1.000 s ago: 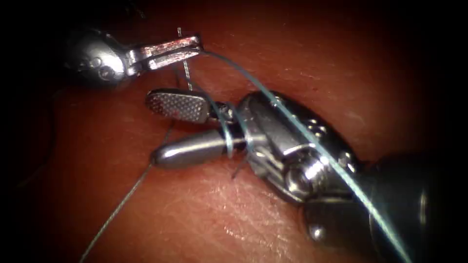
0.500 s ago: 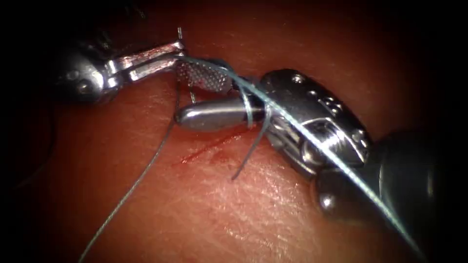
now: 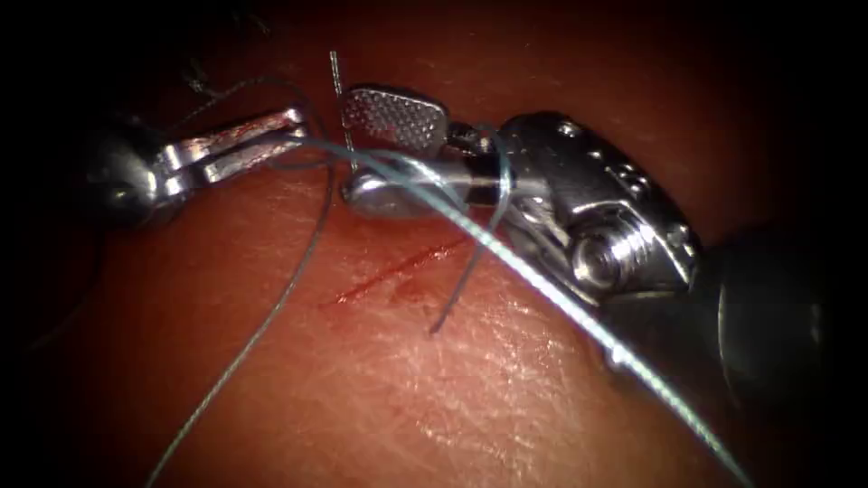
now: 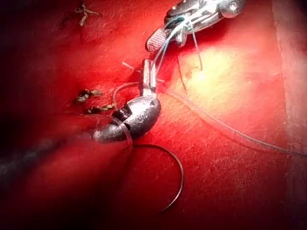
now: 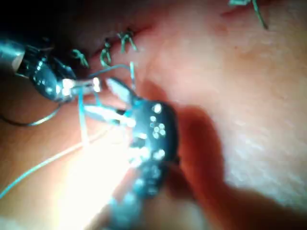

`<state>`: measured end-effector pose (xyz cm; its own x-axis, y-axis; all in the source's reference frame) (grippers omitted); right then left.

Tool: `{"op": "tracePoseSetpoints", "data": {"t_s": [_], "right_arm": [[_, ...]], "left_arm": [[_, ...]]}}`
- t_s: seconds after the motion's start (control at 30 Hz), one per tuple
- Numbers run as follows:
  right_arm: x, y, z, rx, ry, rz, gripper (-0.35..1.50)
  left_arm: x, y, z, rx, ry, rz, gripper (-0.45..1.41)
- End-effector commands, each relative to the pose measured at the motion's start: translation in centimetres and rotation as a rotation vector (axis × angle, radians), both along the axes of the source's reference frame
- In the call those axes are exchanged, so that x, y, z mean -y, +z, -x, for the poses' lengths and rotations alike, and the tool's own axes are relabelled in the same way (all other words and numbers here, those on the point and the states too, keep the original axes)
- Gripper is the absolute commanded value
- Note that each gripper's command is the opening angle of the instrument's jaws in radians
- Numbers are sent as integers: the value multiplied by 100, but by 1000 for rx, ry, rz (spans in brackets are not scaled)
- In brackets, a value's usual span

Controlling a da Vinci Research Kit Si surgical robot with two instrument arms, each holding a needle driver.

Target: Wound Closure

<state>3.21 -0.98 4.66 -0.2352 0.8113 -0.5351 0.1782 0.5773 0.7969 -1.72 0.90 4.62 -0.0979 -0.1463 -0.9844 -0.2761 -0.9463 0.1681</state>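
Nearest the endoscope, the thread (image 3: 561, 303) runs as a pale strand from the lower right up across the right claw (image 3: 384, 149), which enters from the right. Its two jaws stand apart, gripping nothing; loops of thread are wrapped around the lower jaw, and a short free tail (image 3: 457, 294) hangs down over the tissue (image 3: 389, 398). Under the jaws a short red streak of fluid (image 3: 398, 269) marks the cut.

Farther back, the left claw (image 3: 294, 126) is closed on the thread near the tip of the right claw. A second strand (image 3: 244, 348) trails away to the lower left.

In the left wrist view the curved needle (image 4: 178, 182) lies loose on the tissue beside the left tool, held by neither claw and not in the tissue. Finished knots (image 4: 88, 96) sit beyond.

Risk, as a judgement: the wraps may slide off the open lower jaw if tension slackens; the crossing strands may tangle; the unheld needle may be dragged by the thread and snag the tissue.
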Motion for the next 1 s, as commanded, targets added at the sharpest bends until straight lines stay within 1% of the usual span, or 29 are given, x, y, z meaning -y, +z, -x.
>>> {"op": "tracePoseSetpoints", "data": {"t_s": [0.03, 0.27, 0.43, 0.67, 0.8, 1.0], "right_arm": [[5, 3, -7, -5, -6, -3, 51], [6, 5, -7, -4, -7, -2, 51], [10, 10, -8, 15, -24, -6, 56], [21, 16, -10, 42, -72, -22, 62], [25, 15, -11, 30, -98, -39, 62], [36, 9, -17, 11, -140, -47, 62]], "left_arm": [[2, 8, 5, 0, 1, -1, -45], [-3, 3, -1, 4, 6, -7, -45], [-15, -7, -7, 14, 2, -25, -45], [-40, -20, 1, 5, -13, 0, -45], [-48, -14, 8, 5, -10, 8, -45], [-59, 2, 10, 2, -12, 15, -45]]}}
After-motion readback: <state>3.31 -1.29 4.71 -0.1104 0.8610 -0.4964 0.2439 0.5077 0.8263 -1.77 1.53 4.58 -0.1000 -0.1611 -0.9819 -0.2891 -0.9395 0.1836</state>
